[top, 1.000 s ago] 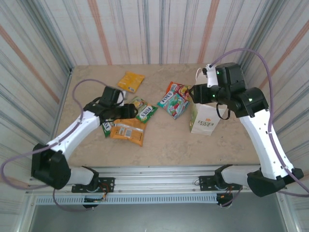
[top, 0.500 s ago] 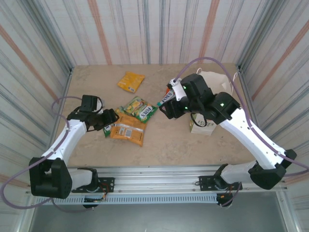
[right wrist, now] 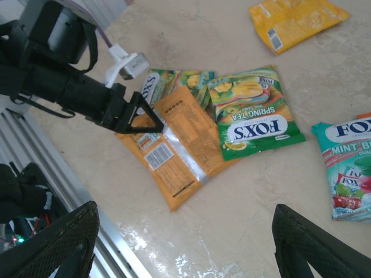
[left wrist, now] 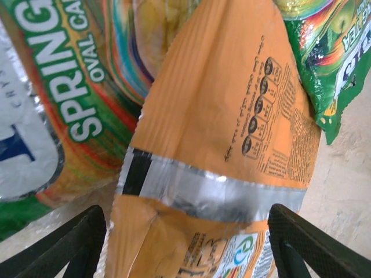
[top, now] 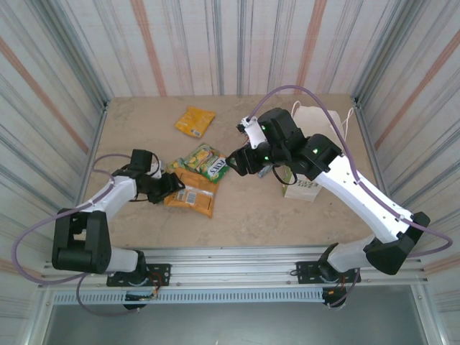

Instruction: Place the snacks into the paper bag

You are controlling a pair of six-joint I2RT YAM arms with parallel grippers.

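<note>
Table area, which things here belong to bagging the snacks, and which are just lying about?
For the job: paper bag, orange packet, green packet, yellow packet, teal packet.
Just there: purple cables, metal rail.

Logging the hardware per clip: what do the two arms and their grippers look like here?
Both arms have white link shells and black joint housings. Purple cables loop along the left arm and the right arm, whose joints show small green lights. The left gripper and right gripper have black wedge-shaped fingers.
</note>
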